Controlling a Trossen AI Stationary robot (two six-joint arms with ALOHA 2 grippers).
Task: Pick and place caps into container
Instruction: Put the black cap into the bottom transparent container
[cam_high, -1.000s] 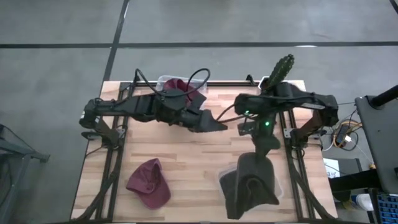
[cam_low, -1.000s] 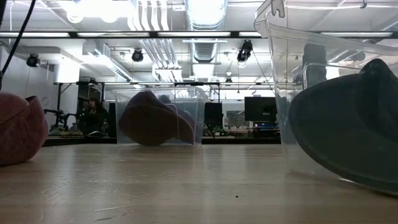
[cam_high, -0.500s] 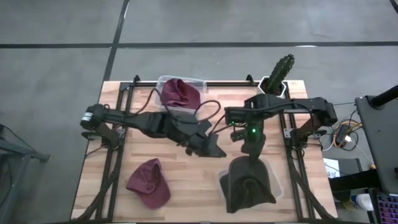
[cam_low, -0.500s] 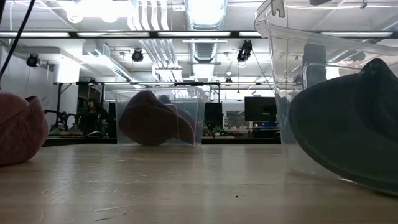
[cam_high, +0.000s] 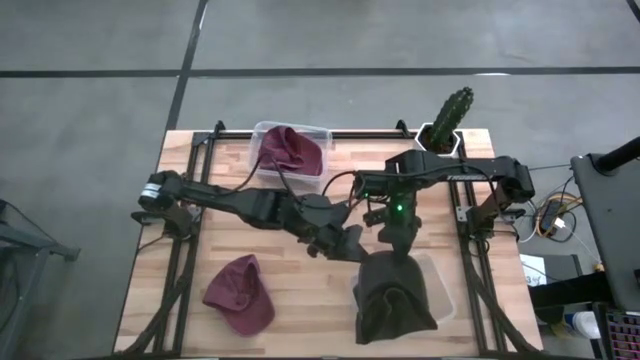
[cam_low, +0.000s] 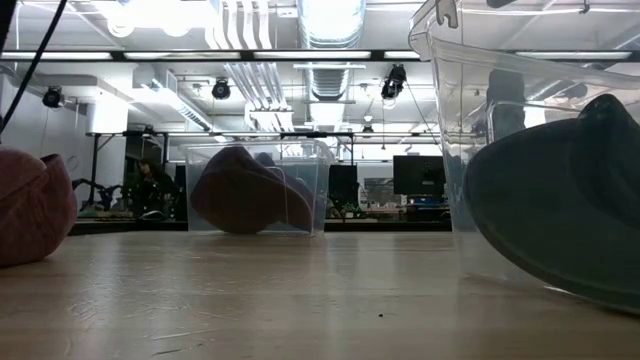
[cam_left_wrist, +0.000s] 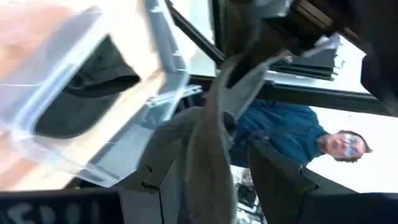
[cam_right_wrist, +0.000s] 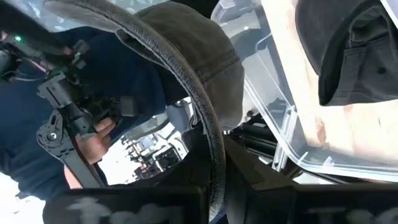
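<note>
My right gripper (cam_high: 393, 240) is shut on a dark olive cap (cam_high: 395, 300) above the clear near-right container (cam_high: 440, 285). Another dark cap (cam_low: 560, 220) lies inside that container, against its wall. My left gripper (cam_high: 350, 248) is open just left of the held cap. In the left wrist view a fold of the olive cloth (cam_left_wrist: 211, 137) stands between its fingers. A maroon cap (cam_high: 240, 293) lies on the near-left table. Another maroon cap (cam_high: 290, 148) sits in the far clear container (cam_high: 318, 132). My right gripper pinches the olive cap at its curved, stitched brim (cam_right_wrist: 205, 143) between its two fingers, coming from the far side. The cap hangs below the gripper, over the near-right container; whether its lower part rests on the container, I cannot tell. My left gripper: the cap's cloth lies between its fingers, but I cannot tell whether they touch it.
A green cactus in a white pot (cam_high: 447, 118) stands at the far right corner. Black frame rails (cam_high: 185, 250) run along both table sides. Bare wood (cam_high: 300, 290) lies between the loose maroon cap and the near container. A person in blue (cam_left_wrist: 292, 130) stands at the table's near side.
My left arm has swung from the far container toward the table's near right, bringing its gripper down beside the held olive cap. The maroon cap stays in the far container. My right gripper has shifted a little to the left with the olive cap.
</note>
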